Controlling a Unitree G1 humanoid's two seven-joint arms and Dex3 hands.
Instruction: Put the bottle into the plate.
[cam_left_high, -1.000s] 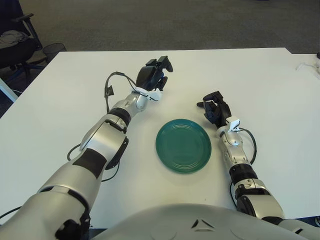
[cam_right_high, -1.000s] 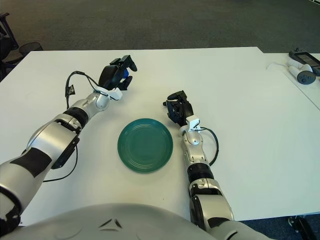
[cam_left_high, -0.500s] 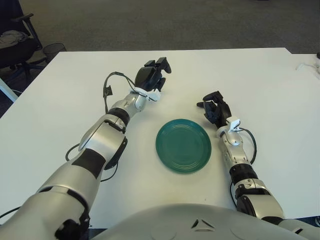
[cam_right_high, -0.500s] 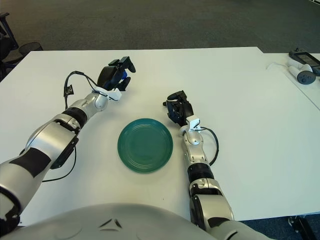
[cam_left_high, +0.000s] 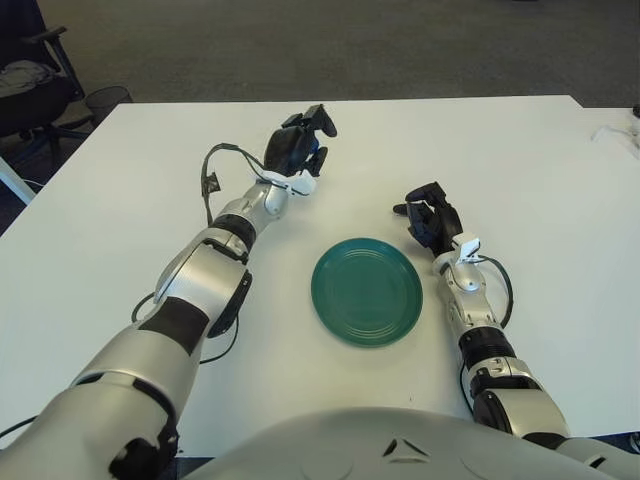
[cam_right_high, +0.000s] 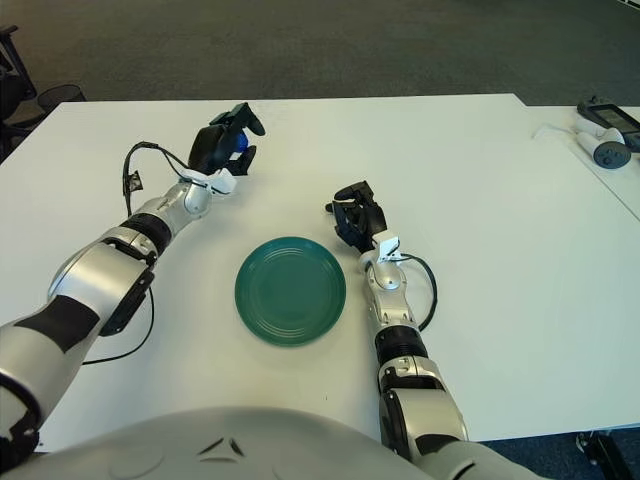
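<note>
Bottle-wise, only a small patch of blue shows, tucked among the dark fingers of the left hand. Going by size, the white bench (cam_left_high: 120, 200) comes first: it fills most of both views, with grey carpet beyond its far edge.

Next is the left arm (cam_left_high: 215, 262), silver with black patches, reaching forward and to the left of centre, a black cable looping along its forearm. The right arm (cam_left_high: 470, 320) is shorter in view and runs up the right side of the plate.

The green plate (cam_left_high: 367, 290) is round, lies flat on the bench near the middle, and holds nothing. It sits well apart from the left hand and just beside the right forearm.

The left hand (cam_right_high: 225, 140) is out past the plate's far left, its fingers curled around the blue bottle (cam_right_high: 239, 142), which shows in both eye views; whether it is lifted off the bench or touching it cannot be told.

The right hand (cam_left_high: 430, 215) shows just beyond the plate's right edge, fingers bent inward and holding nothing.

Smaller still, a handheld controller (cam_right_high: 610, 150) with a white cable lies on a second surface at the far right.
</note>
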